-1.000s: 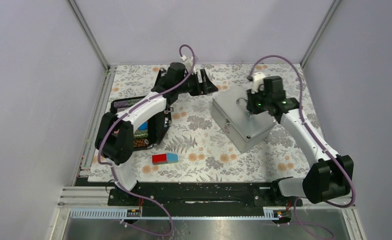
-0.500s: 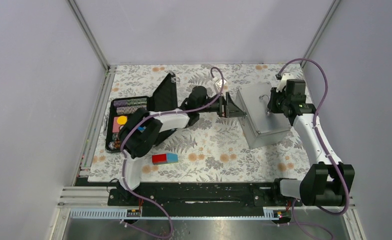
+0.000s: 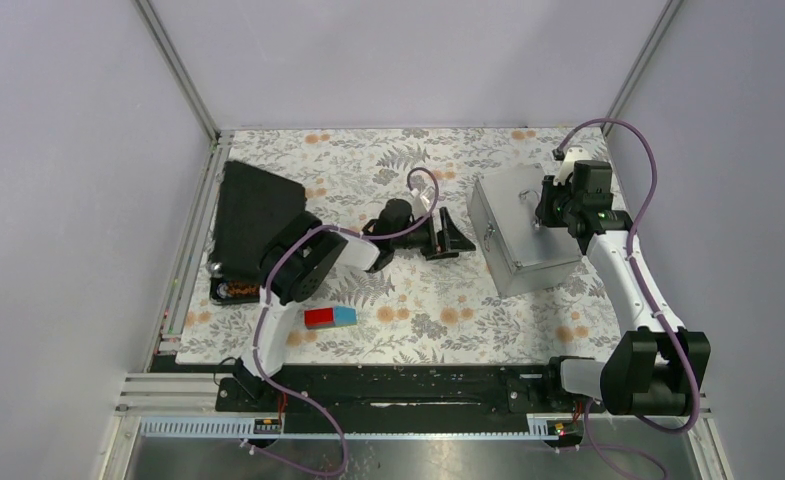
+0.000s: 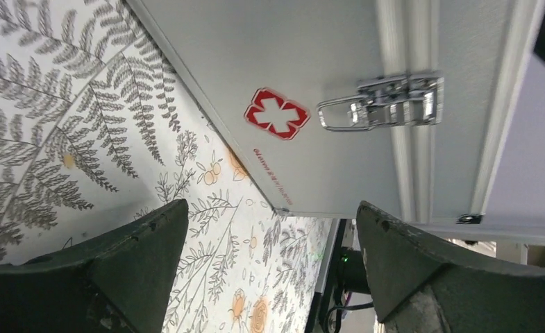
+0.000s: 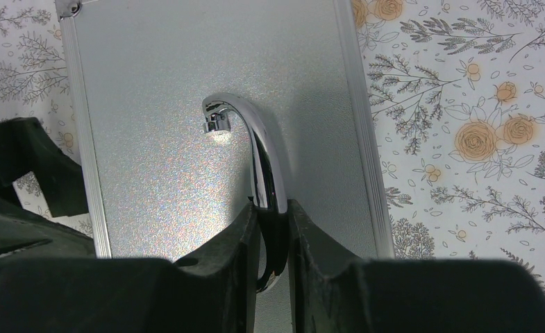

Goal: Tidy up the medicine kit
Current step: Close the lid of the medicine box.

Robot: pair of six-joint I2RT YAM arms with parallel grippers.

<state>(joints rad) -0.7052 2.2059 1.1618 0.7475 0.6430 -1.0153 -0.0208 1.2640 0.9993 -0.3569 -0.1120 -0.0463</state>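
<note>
The latch [image 4: 380, 111] on the medicine kit [image 3: 508, 205] lies just ahead of the spread left fingers [image 4: 130, 263], while the right fingers [image 5: 221, 270] pinch its loop handle [image 5: 266, 159].

Plain pale lilac-grey walls [image 3: 408, 60] close in the back and both sides, joined at the far corners by slanting aluminium frame posts [image 3: 176, 68]. The bench carries a white cloth printed with grey ferns and orange flowers [image 3: 418, 300]. A black mounting rail [image 3: 398, 385] runs along its near edge, with a brushed-metal sheet [image 3: 418, 455] below. The light is soft and even.
</note>
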